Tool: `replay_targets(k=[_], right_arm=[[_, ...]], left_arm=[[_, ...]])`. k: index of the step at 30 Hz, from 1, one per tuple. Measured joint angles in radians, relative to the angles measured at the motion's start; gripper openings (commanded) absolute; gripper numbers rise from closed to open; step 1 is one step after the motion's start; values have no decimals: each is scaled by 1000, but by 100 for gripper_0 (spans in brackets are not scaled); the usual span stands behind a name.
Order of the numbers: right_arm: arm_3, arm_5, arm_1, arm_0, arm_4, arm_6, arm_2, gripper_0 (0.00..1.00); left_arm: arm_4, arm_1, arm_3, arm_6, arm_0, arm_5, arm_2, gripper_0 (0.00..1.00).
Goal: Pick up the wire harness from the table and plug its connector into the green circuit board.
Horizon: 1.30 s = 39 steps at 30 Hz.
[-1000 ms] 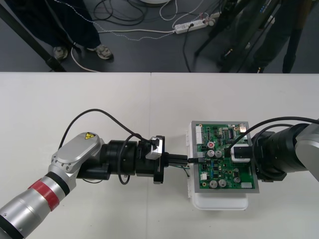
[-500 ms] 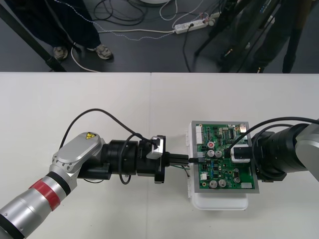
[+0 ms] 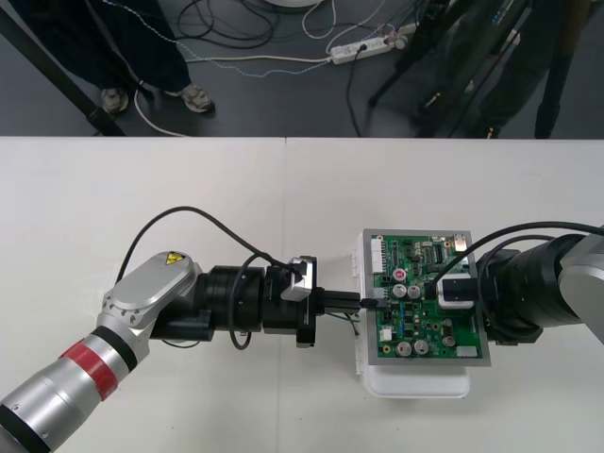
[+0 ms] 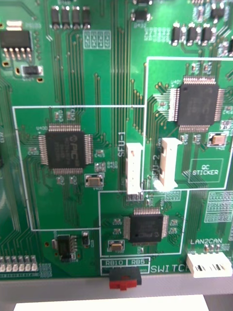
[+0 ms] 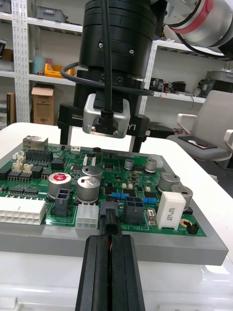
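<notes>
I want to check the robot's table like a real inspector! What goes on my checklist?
Surface: plain light table.
Job's things: green board on a white base; the harness plug is at the board's left edge, but whether it is fully in cannot be told.
Clutter: nothing seen.
Hands: left hand shut on the plug, red wire between its fingers; right hand over the board's right side.
Cables: black cable loops over the left arm; more lie on the floor.
Surroundings: dark floor with a power strip.
</notes>
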Motion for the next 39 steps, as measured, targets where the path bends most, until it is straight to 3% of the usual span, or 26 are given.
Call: replay_targets(k=[25, 26, 27, 28, 29, 30, 31, 34, 39], right_arm=[[0, 0, 0, 0, 0, 0, 0, 100], [0, 0, 0, 0, 0, 0, 0, 100], [0, 0, 0, 0, -1, 0, 0, 100], [0, 0, 0, 0, -2, 0, 0, 100], [0, 0, 0, 0, -3, 0, 0, 100], [0, 0, 0, 0, -4, 0, 0, 100], [0, 0, 0, 0, -4, 0, 0, 100], [0, 0, 0, 0, -4, 0, 0, 100], [0, 0, 0, 0, -5, 0, 0, 100]], left_arm=[[-3, -10, 4, 0, 0, 7, 0, 1], [-3, -10, 4, 0, 0, 7, 0, 13], [-3, -10, 4, 0, 0, 7, 0, 13], [-3, -10, 4, 0, 0, 8, 0, 46], [-3, -12, 4, 0, 0, 8, 0, 46], [-3, -14, 4, 0, 0, 8, 0, 71], [-3, -17, 4, 0, 0, 9, 0, 85], [-3, -21, 4, 0, 0, 10, 0, 100], [-3, -22, 4, 0, 0, 11, 0, 100]])
